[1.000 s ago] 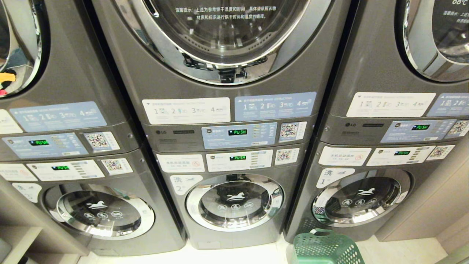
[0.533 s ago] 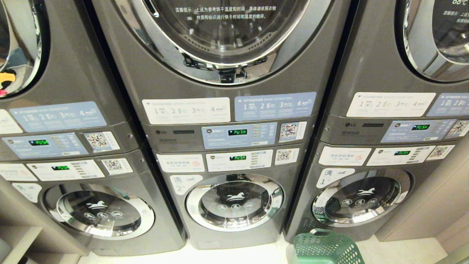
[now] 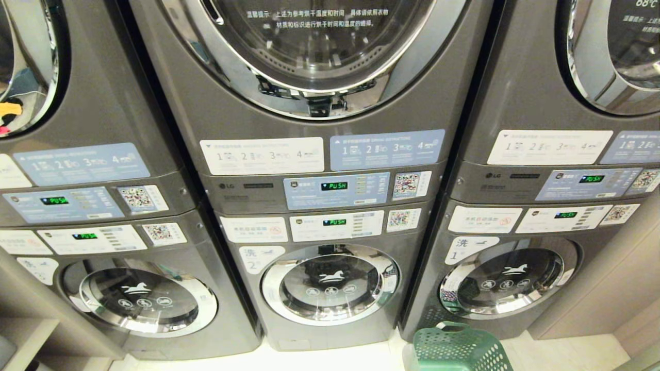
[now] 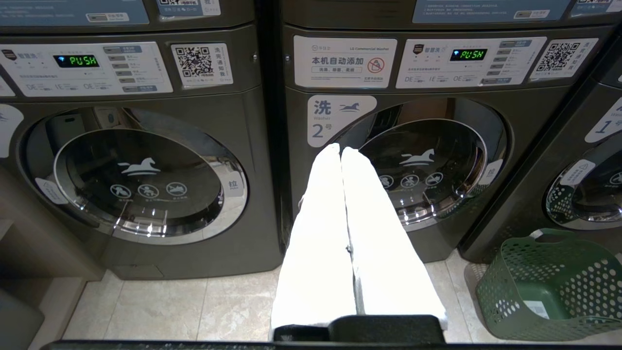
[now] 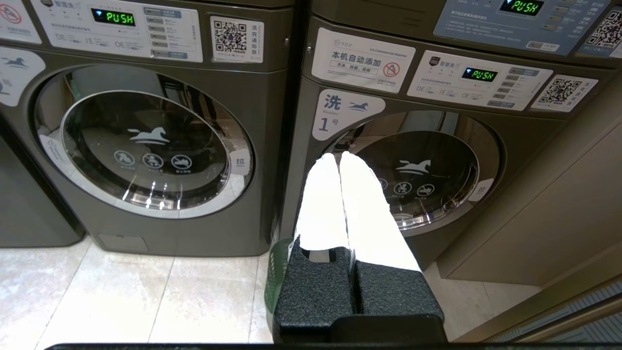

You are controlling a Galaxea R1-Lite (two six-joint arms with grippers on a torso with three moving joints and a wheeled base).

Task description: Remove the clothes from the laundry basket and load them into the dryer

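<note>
The green laundry basket point(image 3: 456, 348) stands on the floor before the right-hand stack, cut off by the head view's lower edge. The left wrist view shows its lattice wall point(image 4: 549, 287) and part of a bare inside. Some clothes show in the left-hand stack's upper dryer. The middle stack's upper dryer door point(image 3: 314, 46) is closed. Neither gripper is in the head view. My left gripper point(image 4: 340, 149) is shut and holds nothing, pointing at washer number 2. My right gripper point(image 5: 338, 156) is likewise shut and holds nothing, pointing at washer number 1, with a sliver of the basket point(image 5: 274, 272) showing behind its base.
Three grey stacked machines fill the view, each with a round washer door point(image 3: 330, 283) low down and lit control panels point(image 3: 335, 190) in the middle. A pale tiled floor point(image 4: 160, 311) runs in front. A beige cabinet side point(image 5: 559, 218) stands at the far right.
</note>
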